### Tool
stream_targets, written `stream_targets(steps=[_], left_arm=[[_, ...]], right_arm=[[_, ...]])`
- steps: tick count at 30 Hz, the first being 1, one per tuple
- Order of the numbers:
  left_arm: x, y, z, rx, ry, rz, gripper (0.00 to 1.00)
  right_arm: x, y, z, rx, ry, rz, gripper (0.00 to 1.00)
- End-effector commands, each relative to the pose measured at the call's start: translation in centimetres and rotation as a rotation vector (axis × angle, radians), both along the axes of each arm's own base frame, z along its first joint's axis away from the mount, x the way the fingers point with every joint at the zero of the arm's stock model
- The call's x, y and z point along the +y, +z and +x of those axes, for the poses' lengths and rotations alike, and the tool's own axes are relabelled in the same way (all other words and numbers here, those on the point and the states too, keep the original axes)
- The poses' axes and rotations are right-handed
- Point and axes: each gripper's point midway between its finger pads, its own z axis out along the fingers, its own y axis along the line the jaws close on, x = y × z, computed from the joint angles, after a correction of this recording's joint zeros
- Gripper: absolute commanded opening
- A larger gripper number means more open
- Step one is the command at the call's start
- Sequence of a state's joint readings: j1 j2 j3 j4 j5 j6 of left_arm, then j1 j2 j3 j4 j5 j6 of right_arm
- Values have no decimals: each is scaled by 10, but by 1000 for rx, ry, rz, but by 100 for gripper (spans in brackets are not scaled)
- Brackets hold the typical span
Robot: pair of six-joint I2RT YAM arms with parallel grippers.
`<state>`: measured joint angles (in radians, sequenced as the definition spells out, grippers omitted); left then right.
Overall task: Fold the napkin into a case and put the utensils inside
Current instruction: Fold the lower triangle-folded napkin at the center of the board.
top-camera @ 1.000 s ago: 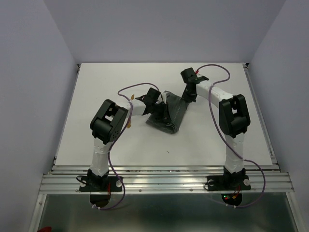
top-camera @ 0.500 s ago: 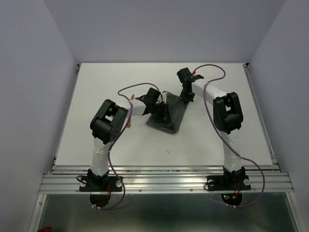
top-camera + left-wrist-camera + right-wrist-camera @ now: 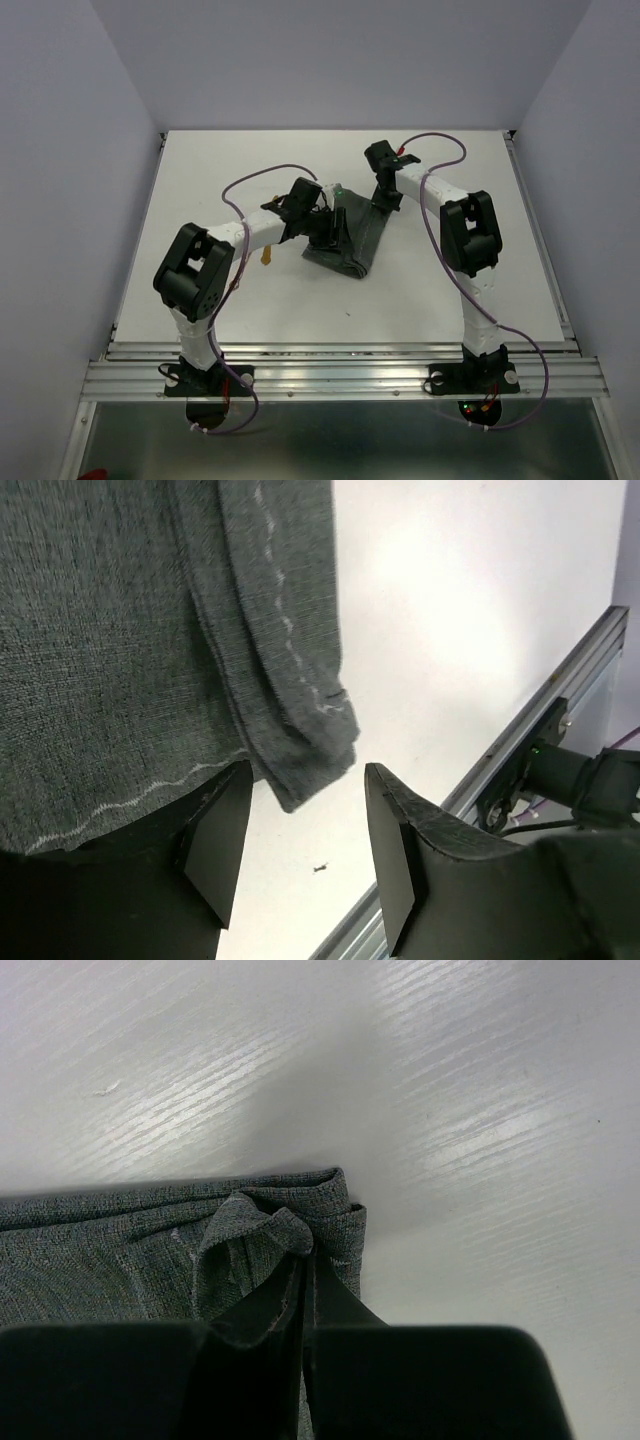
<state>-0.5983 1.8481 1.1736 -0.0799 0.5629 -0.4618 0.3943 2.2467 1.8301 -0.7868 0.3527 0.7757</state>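
The dark grey napkin (image 3: 358,238) lies folded into a broad rectangle on the white table, its pale hem stitching clear in the left wrist view (image 3: 120,660). My left gripper (image 3: 328,232) hovers at the napkin's left side, open (image 3: 300,855). A loose napkin corner (image 3: 305,775) reaches just past its fingertips, and nothing is held. My right gripper (image 3: 383,200) is at the napkin's far end, shut (image 3: 308,1255) on a raised fold of the napkin (image 3: 255,1225). Of the utensils, only a small orange-brown bit (image 3: 265,257) shows beside my left forearm.
The white table (image 3: 450,290) extends on all sides of the cloth. An aluminium rail (image 3: 340,375) runs along the near edge and also shows in the left wrist view (image 3: 545,755). Purple cables loop over both arms. Pale walls close in the left, right and back.
My left gripper has opened and let go of the napkin, and its elbow has swung out to the left. The right gripper keeps its pinch and has shifted slightly left.
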Motion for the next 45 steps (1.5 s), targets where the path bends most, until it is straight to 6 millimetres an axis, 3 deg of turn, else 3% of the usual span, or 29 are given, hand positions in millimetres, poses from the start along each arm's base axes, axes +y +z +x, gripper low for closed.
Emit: stream_targets(steps=[1,2,6,9,15,19,34,45], left_arm=[[2,44,3,-91,31,-48,59],[0,48,2,-95,25,-56,56],[-16,63,-13,-74,-61,-143,0],[-31,60,-25,-38,-112,-184,0],[-46,35,-26,-2,-134,-190,0],[-50,30,-22,-17,-129,-174,0],[-28,-40,-23,58,-85,-31,0],[-17,-52,-19,65,-43,45,0]], right_arm=[[-11,-34,-17,97,-15,-60,1],[-11,-34,-17,96,-15,-58,1],[-11,-33,-17,95,-12,-58,1],[-11,-30,-17,91,-13,-58,1],[-11,-27,-17,87,-5,-57,1],[-12,-26,-18,88,-5,-61,1],[-15,-28,-21,99,-2,-74,1],[-20,-38,-30,124,2,-97,1]])
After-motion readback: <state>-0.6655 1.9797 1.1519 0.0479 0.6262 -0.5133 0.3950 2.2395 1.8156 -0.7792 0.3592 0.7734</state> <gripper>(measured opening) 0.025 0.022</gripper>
